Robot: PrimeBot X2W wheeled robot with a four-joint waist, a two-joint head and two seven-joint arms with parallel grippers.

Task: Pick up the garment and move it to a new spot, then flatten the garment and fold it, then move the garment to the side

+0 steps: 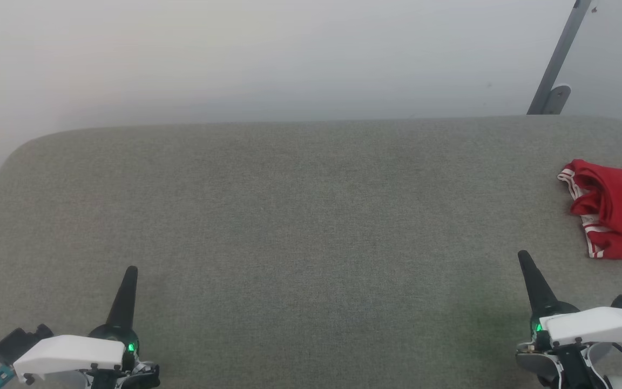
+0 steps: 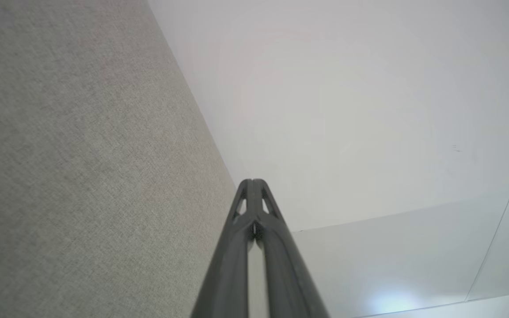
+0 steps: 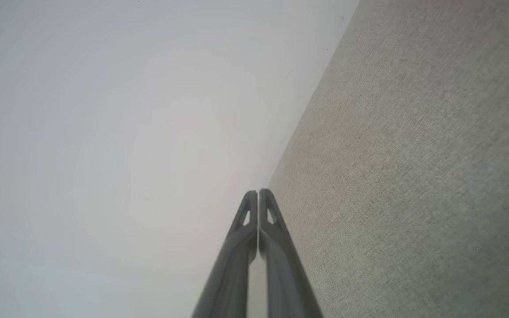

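**Left gripper**: you see its two dark fingers pressed together into a single spike with the tips meeting. It points away from the robot and leans slightly toward the right of the head view. The left wrist housing, which is white, sits low at the lower left, with a green light at the finger base. In the left wrist view the fingers touch at the tips, with only a thin slit nearer the root. The grey padded surface lies on one side of them and the pale wall on the other.

**Right gripper**: this one is likewise closed tip to tip, and it leans slightly toward the left of the head view. The right wrist housing sits at the lower right. In the right wrist view the fingers are pressed together, set against the padded surface and the wall.

**Arms**: you have both held low and well apart near the front edge of the padded surface. Neither gripper touches the garment.

**Garment**: it lies bunched in a red heap at the far right of the surface, with striped trim along its left edge. It sits beyond and to the right of the right gripper and is cut off by the picture's edge. A grey metal strut rises against the wall behind it.
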